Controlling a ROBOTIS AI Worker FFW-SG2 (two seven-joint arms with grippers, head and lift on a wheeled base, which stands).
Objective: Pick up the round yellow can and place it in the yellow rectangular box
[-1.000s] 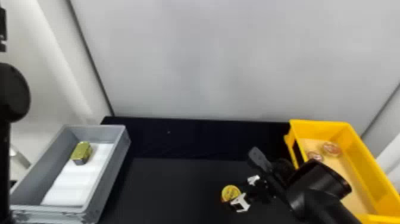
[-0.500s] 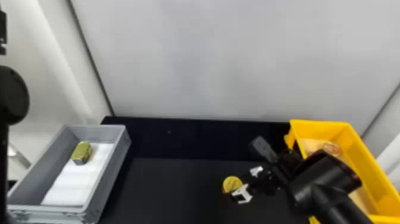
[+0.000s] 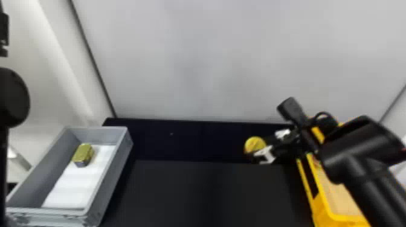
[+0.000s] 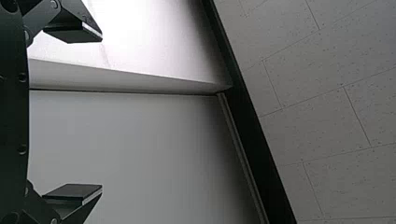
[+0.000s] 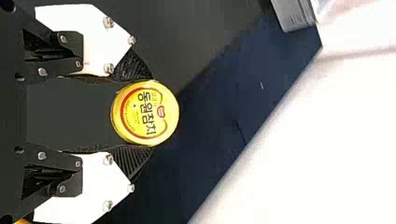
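Up off the dark table, my right gripper (image 3: pixel 264 149) holds the round yellow can (image 3: pixel 254 145), left of the yellow rectangular box (image 3: pixel 324 208). In the right wrist view the can (image 5: pixel 145 113) is pinched between both fingertips of the right gripper (image 5: pixel 140 113), its printed lid facing the camera. The right forearm covers part of the yellow box. My left arm is parked at the far left edge of the head view, its gripper (image 3: pixel 4 36) fingers out of view; in the left wrist view the left gripper (image 4: pixel 74 114) is open with nothing between its fingers.
A grey box (image 3: pixel 110 181) stands on the left of the table (image 3: pixel 196 193), with a white liner (image 3: pixel 75 187) and a gold-topped tin (image 3: pixel 83 155) inside. A pale wall (image 3: pixel 211 60) rises behind the table.
My right gripper has lifted the can from low on the table, moving it up and away toward the back and slightly right. The left arm has barely moved.
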